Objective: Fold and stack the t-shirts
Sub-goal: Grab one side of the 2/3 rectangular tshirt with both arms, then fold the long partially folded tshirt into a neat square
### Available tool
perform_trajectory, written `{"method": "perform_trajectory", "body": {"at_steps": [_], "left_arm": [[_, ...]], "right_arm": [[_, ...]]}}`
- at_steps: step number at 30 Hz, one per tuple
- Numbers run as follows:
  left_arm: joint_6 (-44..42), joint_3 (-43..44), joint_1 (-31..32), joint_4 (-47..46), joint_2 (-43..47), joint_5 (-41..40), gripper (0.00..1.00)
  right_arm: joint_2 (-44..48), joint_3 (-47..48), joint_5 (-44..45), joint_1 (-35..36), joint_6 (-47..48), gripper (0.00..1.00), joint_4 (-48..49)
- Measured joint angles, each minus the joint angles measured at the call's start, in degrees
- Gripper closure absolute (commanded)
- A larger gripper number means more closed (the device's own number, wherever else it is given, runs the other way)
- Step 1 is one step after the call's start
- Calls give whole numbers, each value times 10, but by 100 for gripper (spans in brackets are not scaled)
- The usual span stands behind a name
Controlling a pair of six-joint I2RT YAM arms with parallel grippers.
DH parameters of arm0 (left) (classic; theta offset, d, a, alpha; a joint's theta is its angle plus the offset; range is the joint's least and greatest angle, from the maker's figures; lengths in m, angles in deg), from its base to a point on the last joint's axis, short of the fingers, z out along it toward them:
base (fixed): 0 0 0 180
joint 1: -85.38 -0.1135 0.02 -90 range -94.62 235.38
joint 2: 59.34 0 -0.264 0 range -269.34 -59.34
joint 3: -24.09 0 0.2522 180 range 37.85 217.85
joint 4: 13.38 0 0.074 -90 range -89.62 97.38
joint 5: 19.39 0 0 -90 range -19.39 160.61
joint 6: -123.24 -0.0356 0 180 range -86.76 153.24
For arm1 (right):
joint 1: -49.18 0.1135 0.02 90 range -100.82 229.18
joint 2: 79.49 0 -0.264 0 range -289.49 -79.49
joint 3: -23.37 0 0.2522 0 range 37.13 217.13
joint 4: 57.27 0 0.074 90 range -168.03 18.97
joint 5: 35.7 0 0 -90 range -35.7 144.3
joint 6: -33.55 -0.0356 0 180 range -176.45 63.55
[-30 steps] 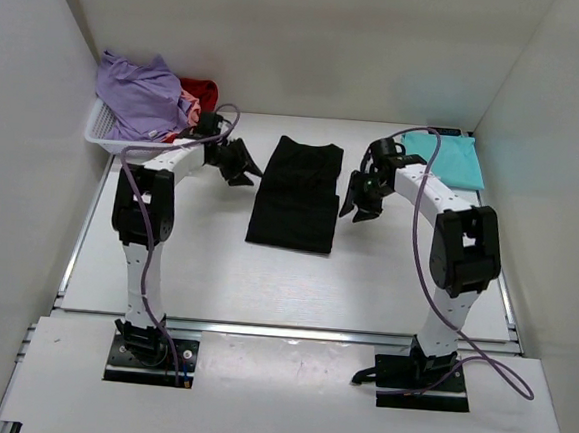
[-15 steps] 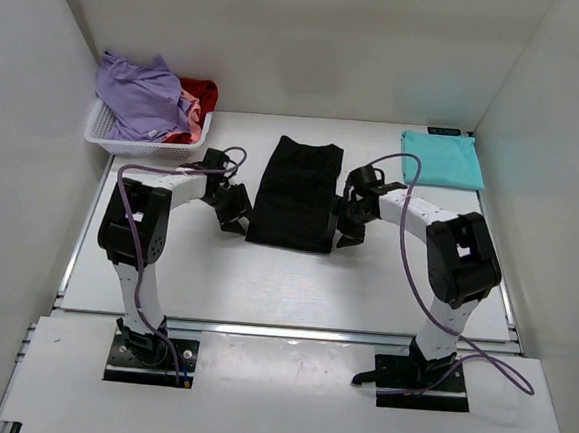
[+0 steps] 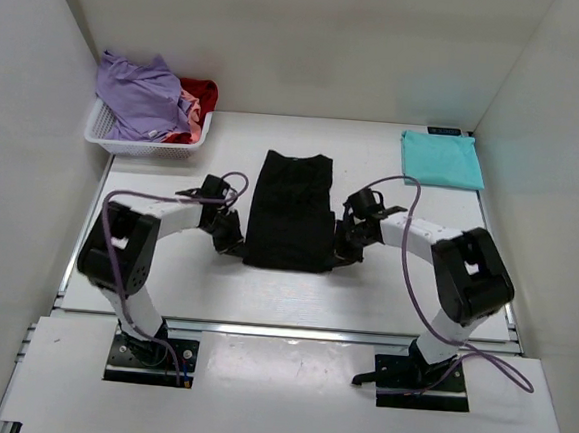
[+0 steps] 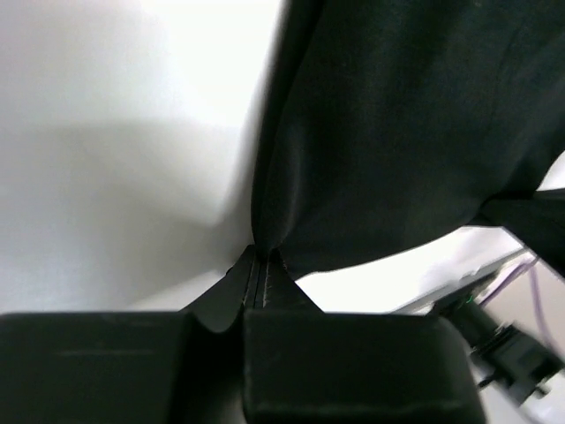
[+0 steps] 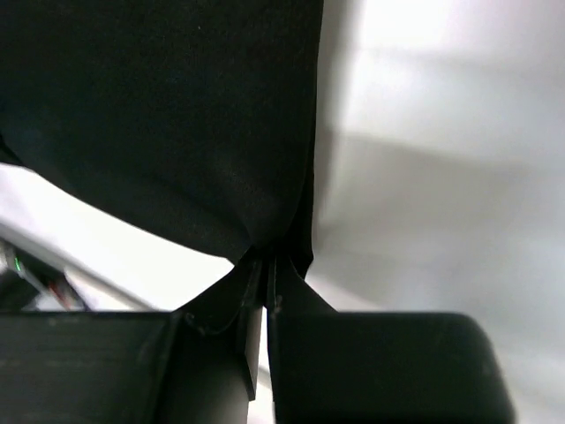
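Item: black t-shirt (image 3: pixel 292 212), spread on worktop (image 3: pixel 194 279). Its near-left hem corner is pinched in the fully closed left gripper (image 4: pixel 260 265); near-right corner likewise in right gripper (image 5: pixel 267 268).

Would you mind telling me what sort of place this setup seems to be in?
Probably a robotics lab's enclosed test cell: plain white walls box in a white table, the left gripper and right gripper pinch a black t-shirt, and a white basket holds more shirts.
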Motion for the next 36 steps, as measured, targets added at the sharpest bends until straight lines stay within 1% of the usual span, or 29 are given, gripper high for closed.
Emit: {"method": "perform_trajectory", "body": {"at_steps": [3, 8, 10, 14, 17, 20, 24, 28, 33, 35, 36], "left_arm": [[-8, -72, 16, 30, 81, 5, 100], [-4, -163, 86, 101, 231, 26, 100], [10, -192, 99, 125, 289, 43, 100], [41, -202, 93, 167, 381, 66, 100], [58, -183, 83, 189, 405, 83, 99], [75, -147, 64, 191, 390, 97, 96], [85, -77, 37, 178, 326, 107, 96], [83, 11, 7, 160, 234, 118, 94], [89, 122, -26, 127, 100, 121, 92], [92, 180, -33, 121, 32, 117, 88], [92, 213, -36, 116, -6, 115, 79]], "right_arm": [[74, -63, -22, 18, 2, 100, -18], [212, -147, -69, 59, 9, 100, -72], [268, -179, -91, 71, 8, 100, -96], [353, -206, -133, 79, -2, 100, -149], [381, -190, -153, 68, -1, 100, -182], [362, -133, -165, 43, 15, 100, -222], [304, -49, -178, -7, 49, 100, -247], [224, 30, -188, -64, 80, 100, -260], [98, 140, -190, -104, 105, 100, -262], [45, 184, -190, -112, 109, 100, -262], [15, 209, -190, -117, 112, 96, -262]]}}
